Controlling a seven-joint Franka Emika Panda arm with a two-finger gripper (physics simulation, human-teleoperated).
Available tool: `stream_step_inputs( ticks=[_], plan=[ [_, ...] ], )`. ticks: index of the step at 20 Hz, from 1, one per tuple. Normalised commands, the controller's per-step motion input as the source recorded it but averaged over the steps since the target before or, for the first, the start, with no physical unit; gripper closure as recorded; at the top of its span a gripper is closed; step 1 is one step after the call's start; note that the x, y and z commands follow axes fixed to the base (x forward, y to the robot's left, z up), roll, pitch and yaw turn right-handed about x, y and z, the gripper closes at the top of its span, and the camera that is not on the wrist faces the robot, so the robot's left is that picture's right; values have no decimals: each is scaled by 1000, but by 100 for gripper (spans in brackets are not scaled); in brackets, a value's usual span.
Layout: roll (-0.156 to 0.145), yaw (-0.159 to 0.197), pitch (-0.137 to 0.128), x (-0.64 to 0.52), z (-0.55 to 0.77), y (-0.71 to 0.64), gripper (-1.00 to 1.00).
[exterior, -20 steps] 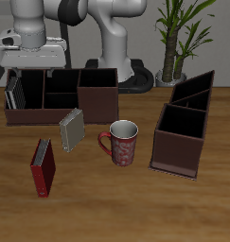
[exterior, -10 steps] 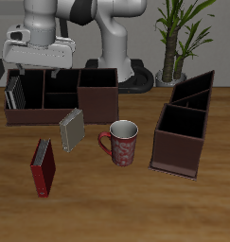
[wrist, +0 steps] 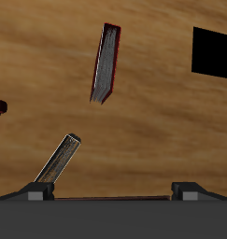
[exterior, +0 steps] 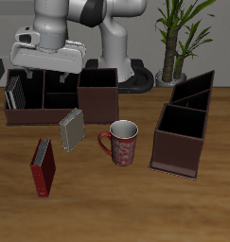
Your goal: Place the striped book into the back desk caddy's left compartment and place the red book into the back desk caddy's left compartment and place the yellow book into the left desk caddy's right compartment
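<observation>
**Striped book delivered, hand pulling clear**

The hand [exterior: 50, 66] has lifted off the back caddy [exterior: 60, 112] over the last second and drifted towards that caddy's middle. In the wrist view its fingers [wrist: 35, 189] stand wide apart with nothing between them, so we read it as open and empty.

The striped book [exterior: 13, 92] stands upright in the back caddy's left compartment, against the outer wall. We judge the first of the three placements done, and the lift-off as a retreat after release.

Two books remain on the table [exterior: 107, 203]. The red book [exterior: 44, 167] stands on edge near the front, well apart from the back caddy. The yellow book [exterior: 72, 129], which renders rather pale here, stands just in front of the back caddy, between the red book and the mug [exterior: 121, 142]. Both books also show under the hand in the wrist view: red book [wrist: 106, 63], yellow book [wrist: 57, 159].

We expect the red book next, as it goes to the same compartment as the striped one. It stands thin and upright, so the fingers must close across its covers without tipping it. Space in that compartment is now tighter. The right caddy [exterior: 178, 142] sits to the right of the mug, with no book visible in it.
</observation>
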Motion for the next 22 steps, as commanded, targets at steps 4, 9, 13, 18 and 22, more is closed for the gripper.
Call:
stream_step_inputs(
  ticks=[4, 9, 13, 18, 22],
  plan=[
    [27, 29, -28, 262, 113, 286, -100],
    [51, -5, 5, 246, 111, 277, -100],
    [20, 15, -8, 285, 45, 403, -100],
    [1, 21, -7, 153, 15, 181, -100],
    [-32, 86, -41, 127, 115, -140, -100]
  ],
)
